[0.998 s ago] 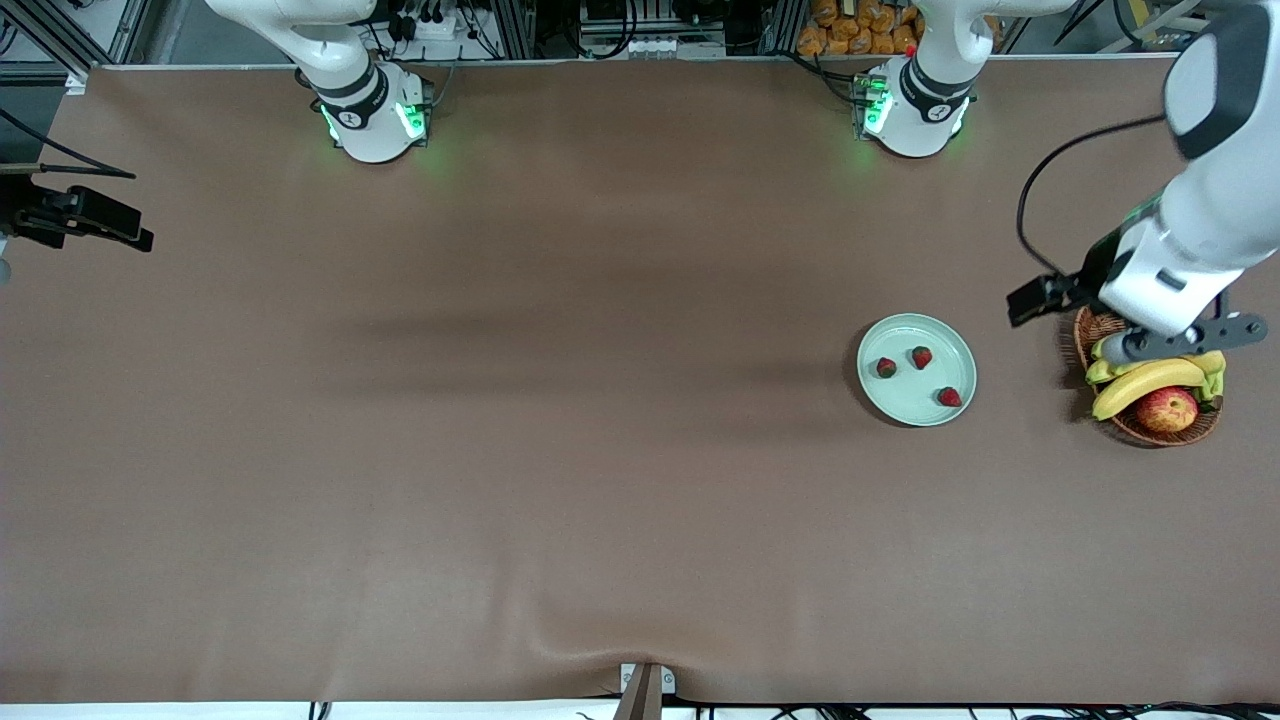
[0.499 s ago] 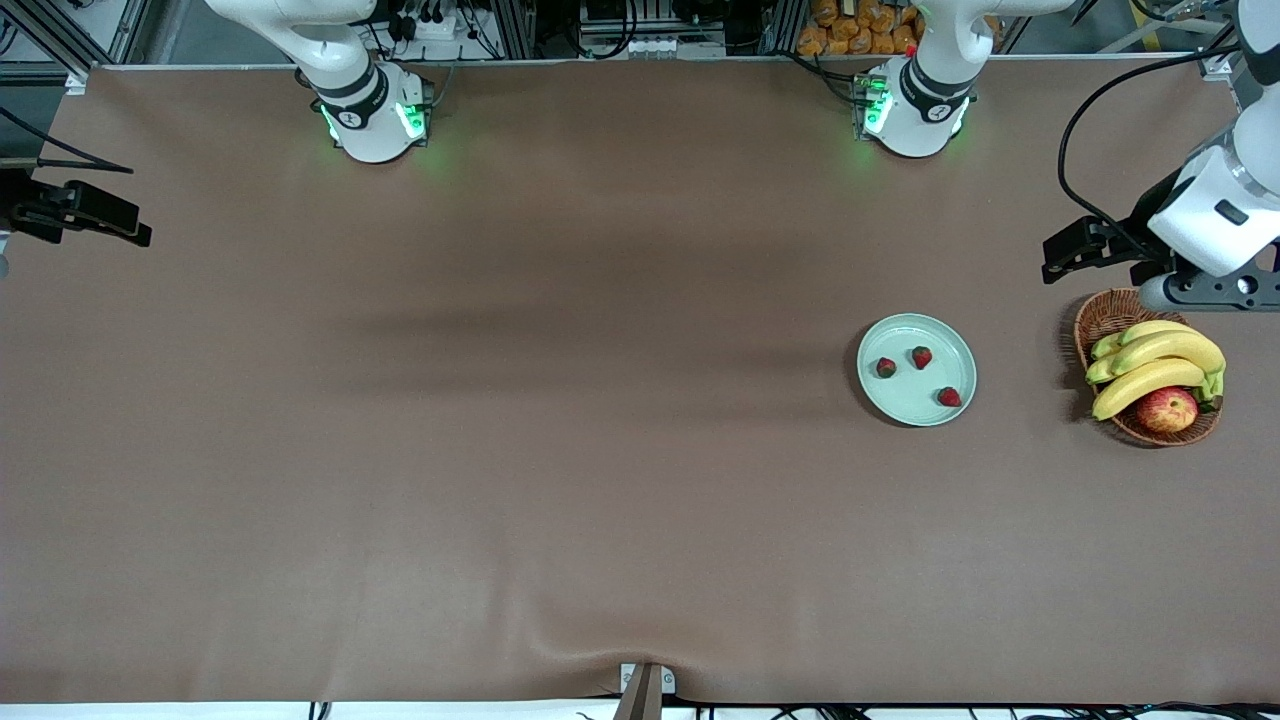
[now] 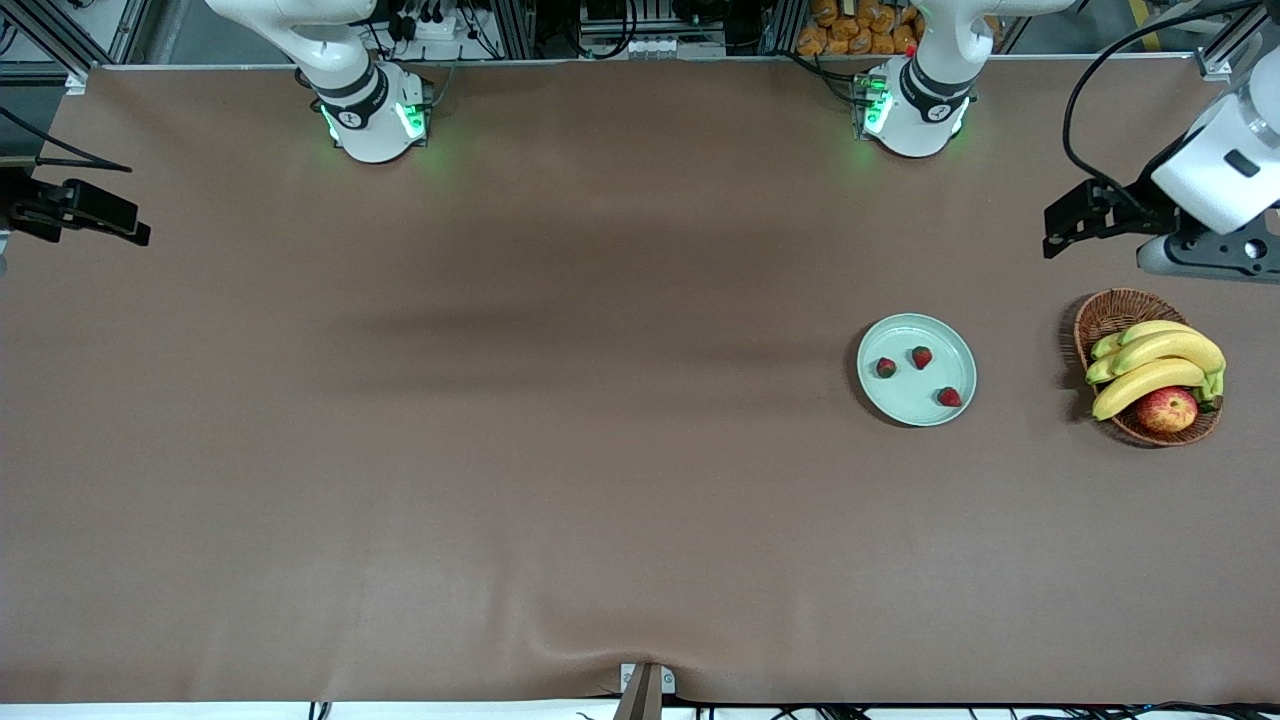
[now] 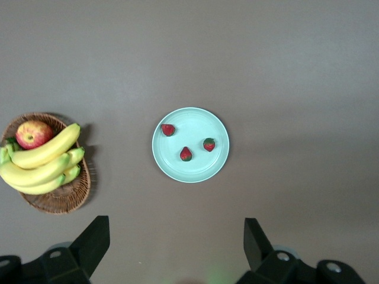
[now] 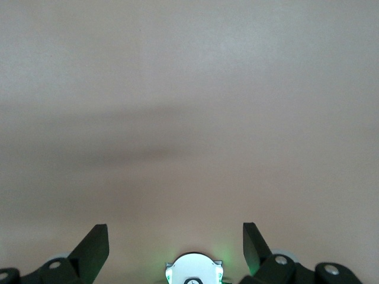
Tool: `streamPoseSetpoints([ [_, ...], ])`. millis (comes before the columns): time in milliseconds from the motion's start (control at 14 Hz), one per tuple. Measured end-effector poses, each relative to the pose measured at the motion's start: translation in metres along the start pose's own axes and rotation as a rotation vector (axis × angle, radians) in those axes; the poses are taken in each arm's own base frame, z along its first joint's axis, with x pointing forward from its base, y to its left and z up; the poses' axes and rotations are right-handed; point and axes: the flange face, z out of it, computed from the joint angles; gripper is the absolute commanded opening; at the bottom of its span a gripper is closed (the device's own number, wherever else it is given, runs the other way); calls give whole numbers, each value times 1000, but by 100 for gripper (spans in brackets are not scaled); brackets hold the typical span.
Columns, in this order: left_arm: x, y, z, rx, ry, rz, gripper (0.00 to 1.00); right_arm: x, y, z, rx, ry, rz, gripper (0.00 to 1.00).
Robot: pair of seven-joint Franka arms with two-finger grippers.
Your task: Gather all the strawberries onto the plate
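Front view: three tiny red strawberries with dark green caps (image 3: 921, 356) all sit inside the round, shallow, pale mint-green plate (image 3: 886, 405), apart from one another, none left on the brown desk (image 3: 560, 430). The plate sits toward the left arm's end, beside the brown wicker basket (image 3: 1112, 312) holding yellow bananas (image 3: 1160, 362) and a red-yellow apple (image 3: 1167, 410). The left gripper (image 3: 1215, 262) hangs over the desk just above the basket in the view; the right gripper shows at the left edge of this view.

Left wrist view: left gripper (image 4: 176, 248) fingers spread wide, holding nothing, high over plate and basket.

Right wrist view: right gripper (image 5: 175, 248) fingers also spread and empty, over bare desk; that arm waits.

Handling, my read: berries are light, soft, bruise easily, may roll on the glossy plate. Pinch gently across the widest part of the body, not the cap. Task looks complete.
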Motion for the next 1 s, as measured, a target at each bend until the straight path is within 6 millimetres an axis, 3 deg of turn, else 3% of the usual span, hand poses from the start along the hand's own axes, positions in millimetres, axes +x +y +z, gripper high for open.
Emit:
streamPoseSetpoints([
  [784, -2, -34, 1, -1, -3, -32, 100, -2, 0, -5, 0, 6, 0, 100],
  [998, -1, -35, 2, -2, -5, -47, 100, -2, 0, -5, 0, 6, 0, 100],
])
